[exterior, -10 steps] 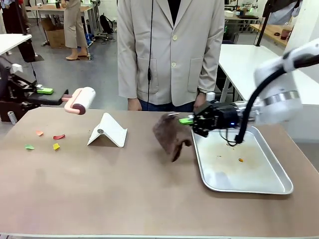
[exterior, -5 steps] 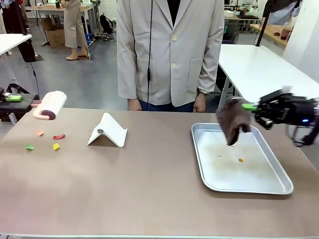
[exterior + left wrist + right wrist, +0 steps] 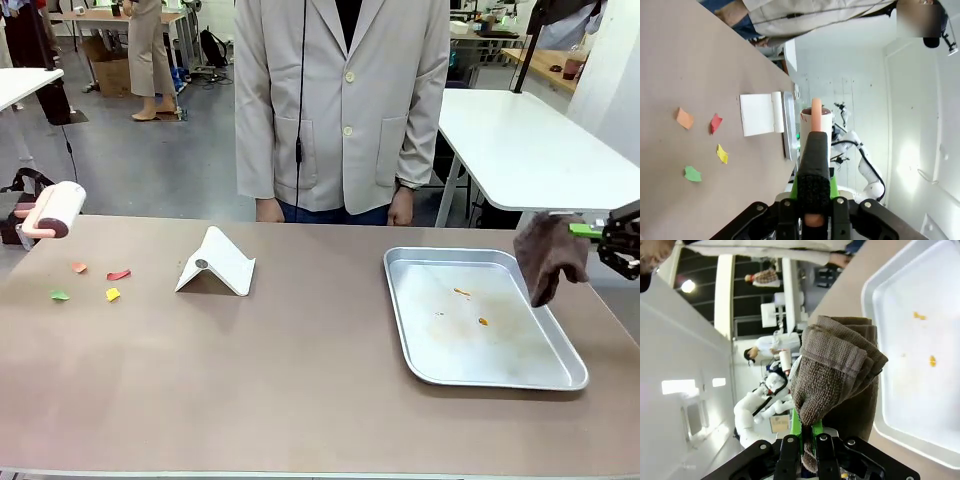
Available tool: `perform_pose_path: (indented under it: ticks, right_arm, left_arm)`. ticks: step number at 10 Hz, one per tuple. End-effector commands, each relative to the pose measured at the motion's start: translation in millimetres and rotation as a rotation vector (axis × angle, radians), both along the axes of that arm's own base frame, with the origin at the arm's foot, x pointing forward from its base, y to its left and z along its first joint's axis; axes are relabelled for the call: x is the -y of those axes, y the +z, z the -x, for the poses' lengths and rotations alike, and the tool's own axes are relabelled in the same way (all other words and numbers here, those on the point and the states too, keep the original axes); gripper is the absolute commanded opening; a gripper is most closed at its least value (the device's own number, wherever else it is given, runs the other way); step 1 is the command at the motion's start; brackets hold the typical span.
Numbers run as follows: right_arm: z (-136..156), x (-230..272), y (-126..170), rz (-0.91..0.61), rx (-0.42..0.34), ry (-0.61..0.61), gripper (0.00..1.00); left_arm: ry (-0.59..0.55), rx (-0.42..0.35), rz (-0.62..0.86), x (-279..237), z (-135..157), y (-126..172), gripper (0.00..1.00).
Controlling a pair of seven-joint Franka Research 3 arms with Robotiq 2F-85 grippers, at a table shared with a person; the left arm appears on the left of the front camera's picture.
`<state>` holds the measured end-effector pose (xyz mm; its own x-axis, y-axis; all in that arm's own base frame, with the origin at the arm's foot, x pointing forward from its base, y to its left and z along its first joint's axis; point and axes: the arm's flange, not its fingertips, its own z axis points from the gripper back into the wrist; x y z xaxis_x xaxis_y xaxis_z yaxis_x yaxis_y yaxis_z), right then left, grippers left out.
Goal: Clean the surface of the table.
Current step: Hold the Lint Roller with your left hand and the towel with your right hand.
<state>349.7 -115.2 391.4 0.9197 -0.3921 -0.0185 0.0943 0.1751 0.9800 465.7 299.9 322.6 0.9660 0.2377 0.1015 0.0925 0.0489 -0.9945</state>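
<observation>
**Meanwhile, both arms hold tools at the worktop's ends**

Plainly, the worktop [image 3: 300, 380] fills the near half of the front view. It is a broad rectangle with a smooth, matte brownish-taupe top and a thin pale edge along the near side.

Four small paper scraps [image 3: 113, 294] lie loose near its left end: orange, red, green and yellow. Just to their right stands a white folded stand [image 3: 217, 262]. A shiny metal tray [image 3: 400, 330] sits flat on the right half, with a few orange crumbs [image 3: 462, 293] inside it.

The left fingers [image 3: 815, 160] are closed tight on the pink handle of a roller [image 3: 58, 207], which is held above the far left corner. The right fingers [image 3: 620, 240] pinch a bunched brown cloth [image 3: 548, 255]. It hangs beside the tray's far right corner.

A person [image 3: 340, 100] in a pale jacket stands at the far side.
</observation>
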Motion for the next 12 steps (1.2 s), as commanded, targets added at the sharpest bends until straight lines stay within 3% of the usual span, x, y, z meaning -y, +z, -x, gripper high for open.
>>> perform_pose_path:
  ticks: [1, 2, 3, 12]
  right_arm:
    - [6, -6, -12, 0.013, 0.006, -0.032, 0.0]
    - [8, -5, -16, -0.007, 0.031, -0.084, 0.0]
    - [0, 4, -6, 0.011, -0.011, -0.021, 0.0]
    - [0, 4, -6, 0.011, -0.011, -0.021, 0.0]
  left_arm:
    - [0.04, 0.012, 0.075, -1, -5, 0, 0.04]
    - [0.068, -0.029, 0.109, -4, -6, -3, 0.04]
    - [0.024, 0.003, 0.017, -5, 1, -4, 0.04]
    - [0.024, 0.003, 0.017, -5, 1, -4, 0.04]
